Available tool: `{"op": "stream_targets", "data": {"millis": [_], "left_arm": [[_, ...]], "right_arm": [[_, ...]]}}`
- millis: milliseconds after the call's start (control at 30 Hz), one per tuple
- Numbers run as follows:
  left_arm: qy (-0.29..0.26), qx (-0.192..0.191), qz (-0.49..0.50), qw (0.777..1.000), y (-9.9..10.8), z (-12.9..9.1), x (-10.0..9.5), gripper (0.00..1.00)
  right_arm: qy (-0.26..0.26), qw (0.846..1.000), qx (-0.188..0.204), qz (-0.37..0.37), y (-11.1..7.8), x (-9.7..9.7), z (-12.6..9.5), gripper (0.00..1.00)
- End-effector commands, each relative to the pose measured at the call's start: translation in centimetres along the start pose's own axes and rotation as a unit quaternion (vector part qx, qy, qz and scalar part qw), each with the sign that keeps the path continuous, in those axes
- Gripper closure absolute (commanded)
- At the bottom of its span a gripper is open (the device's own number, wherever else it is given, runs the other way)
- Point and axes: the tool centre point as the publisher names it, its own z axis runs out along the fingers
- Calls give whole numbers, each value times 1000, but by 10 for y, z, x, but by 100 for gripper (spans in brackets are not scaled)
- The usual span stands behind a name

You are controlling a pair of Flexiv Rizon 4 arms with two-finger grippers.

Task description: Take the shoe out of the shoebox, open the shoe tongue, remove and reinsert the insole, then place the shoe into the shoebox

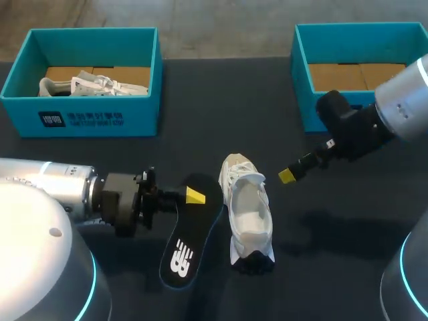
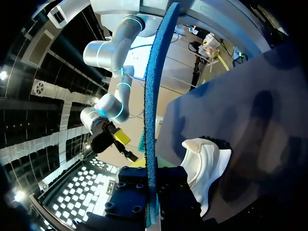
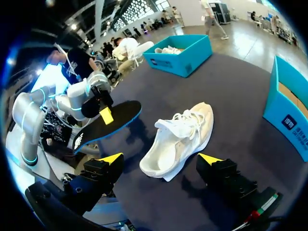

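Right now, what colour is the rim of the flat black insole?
Blue; the flat black insole shows its rim best in the left wrist view.

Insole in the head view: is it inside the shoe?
No, the insole is outside the shoe, clamped in the left gripper beside it.

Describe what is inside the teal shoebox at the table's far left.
A white lace-up shoe lies on a brown cardboard floor; the teal shoebox's front wall hides its lower side.

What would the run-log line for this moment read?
insole: out of shoe | left fingers: shut on insole | right fingers: open, near shoe | shoe: on table
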Motion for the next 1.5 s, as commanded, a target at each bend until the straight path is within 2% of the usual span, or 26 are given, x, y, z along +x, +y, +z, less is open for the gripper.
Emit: {"op": "stream_targets", "data": {"millis": [33, 67, 200, 433, 667, 733, 1167, 1267, 1367, 1500], "left_arm": [[1, -2, 0, 1000, -2, 0, 0, 100], [1, -2, 0, 1000, -2, 0, 0, 100], [-6, 6, -8, 1000, -5, 3, 3, 100], [-7, 35, -37, 999, -23, 14, 22, 100], [-5, 52, -66, 996, -34, 24, 36, 100], [-6, 56, -70, 996, -38, 27, 38, 100], [-6, 56, -70, 996, -38, 27, 38, 100], [-9, 63, -80, 995, -37, 32, 43, 100], [-10, 69, -84, 994, -35, 37, 47, 100], [-17, 73, -93, 993, -32, 42, 50, 100]], "right_arm": [[-2, 1000, -4, 0, -3, 1, 0, 0], [-2, 1000, -4, 0, -3, 1, 0, 0], [-38, 992, 5, -117, 3, 10, 2, 0], [-58, 968, 11, -244, -16, 10, 1, 0], [-85, 940, 14, -330, -34, 5, 8, 0], [-74, 939, 44, -332, -41, 1, 17, 0], [-74, 939, 44, -332, -41, 1, 17, 0], [-85, 926, 80, -358, -38, 3, 26, 0], [-88, 919, 87, -375, -42, 3, 32, 0], [-83, 923, 84, -367, -54, -4, 40, 0]]}}
